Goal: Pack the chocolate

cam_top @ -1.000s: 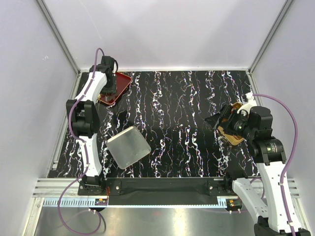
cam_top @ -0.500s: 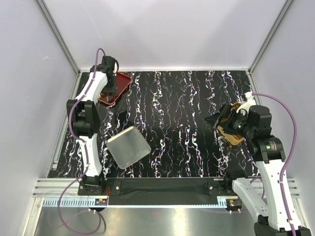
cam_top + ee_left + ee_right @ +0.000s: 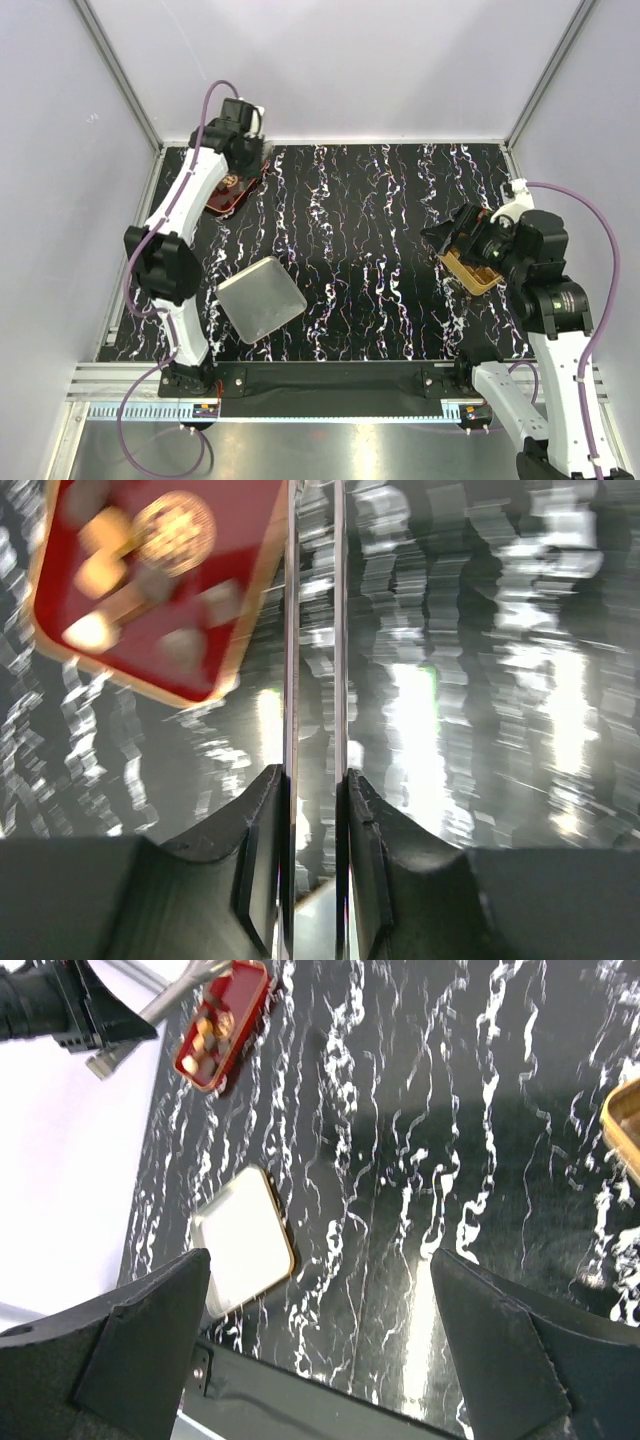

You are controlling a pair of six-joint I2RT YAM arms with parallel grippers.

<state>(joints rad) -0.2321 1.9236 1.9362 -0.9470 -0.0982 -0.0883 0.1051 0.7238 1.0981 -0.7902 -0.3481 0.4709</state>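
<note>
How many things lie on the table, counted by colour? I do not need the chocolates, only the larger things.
Red tray: 1
Gold box: 1
Silver square plate: 1
Total: 3

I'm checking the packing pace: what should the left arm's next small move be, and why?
Probably carry the chocolate in the left pincer toward the gold box. Pieces lie in the tray, the pincer aims at table beside it, and a piece is most likely between its fingers.
</note>
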